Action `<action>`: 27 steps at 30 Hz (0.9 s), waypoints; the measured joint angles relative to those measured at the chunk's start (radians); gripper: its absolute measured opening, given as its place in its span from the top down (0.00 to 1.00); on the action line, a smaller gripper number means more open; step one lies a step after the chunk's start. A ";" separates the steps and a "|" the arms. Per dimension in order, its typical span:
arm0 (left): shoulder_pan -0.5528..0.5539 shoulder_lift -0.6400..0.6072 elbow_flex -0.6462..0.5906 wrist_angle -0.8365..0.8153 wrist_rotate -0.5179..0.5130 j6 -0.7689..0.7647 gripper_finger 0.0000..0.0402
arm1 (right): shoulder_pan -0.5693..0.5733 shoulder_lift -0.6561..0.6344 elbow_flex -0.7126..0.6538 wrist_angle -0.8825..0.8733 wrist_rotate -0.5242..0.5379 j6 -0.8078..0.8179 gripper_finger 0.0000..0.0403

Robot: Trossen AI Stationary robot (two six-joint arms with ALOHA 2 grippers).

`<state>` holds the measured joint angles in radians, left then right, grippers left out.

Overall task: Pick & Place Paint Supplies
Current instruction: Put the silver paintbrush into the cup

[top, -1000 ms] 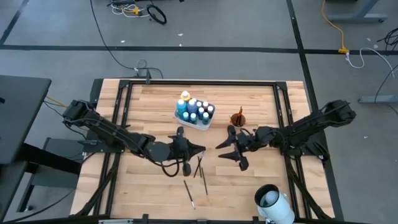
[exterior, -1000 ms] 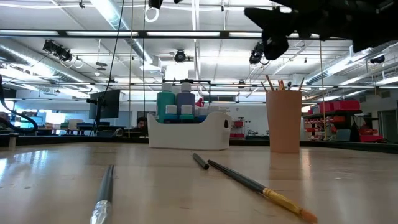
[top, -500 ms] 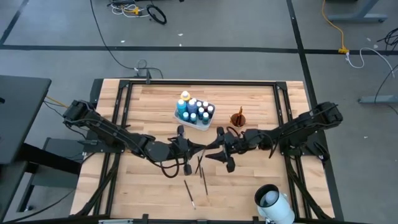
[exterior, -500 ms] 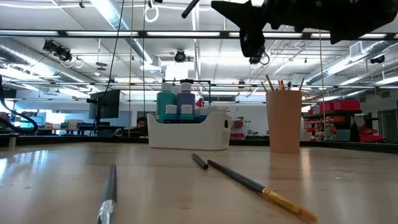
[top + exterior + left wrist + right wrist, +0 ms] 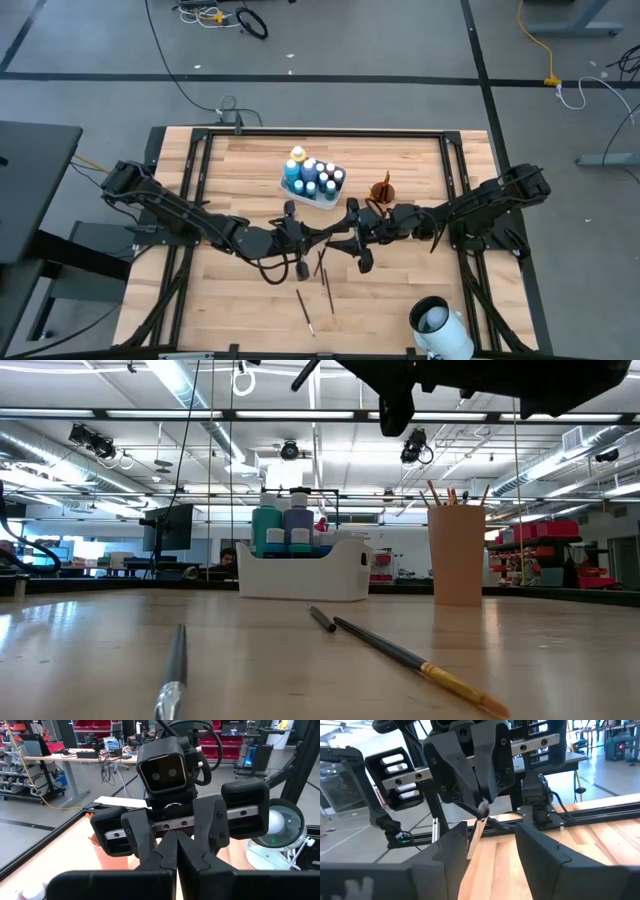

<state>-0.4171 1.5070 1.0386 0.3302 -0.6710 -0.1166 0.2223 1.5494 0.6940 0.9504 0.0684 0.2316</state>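
Wooden worktop carries a white tray of paint bottles. Above its middle, the left gripper is closed on a paintbrush, raised in the air. The right gripper faces it, its fingers apart around the brush handle.

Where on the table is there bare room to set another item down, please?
Bare wood lies along the far edge behind the white tray and left of it. The middle is crowded: both grippers meet there, with loose paintbrushes just in front and the orange-brown cup nearby.
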 joint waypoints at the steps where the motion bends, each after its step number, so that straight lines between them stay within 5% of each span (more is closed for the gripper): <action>1: 0.000 0.000 0.000 0.000 -0.004 0.002 1.00 | -0.003 0.000 0.000 -0.002 0.000 -0.004 0.59; 13: 0.000 0.000 0.000 -0.002 -0.010 -0.002 0.98 | -0.016 0.000 0.001 -0.047 -0.055 -0.078 0.97; 27: 0.000 -0.001 0.001 -0.001 -0.010 0.022 0.99 | -0.016 0.000 0.000 -0.014 -0.058 -0.092 0.96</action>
<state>-0.4171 1.5063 1.0397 0.3290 -0.6811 -0.0946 0.2066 1.5494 0.6937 0.9360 0.0109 0.1395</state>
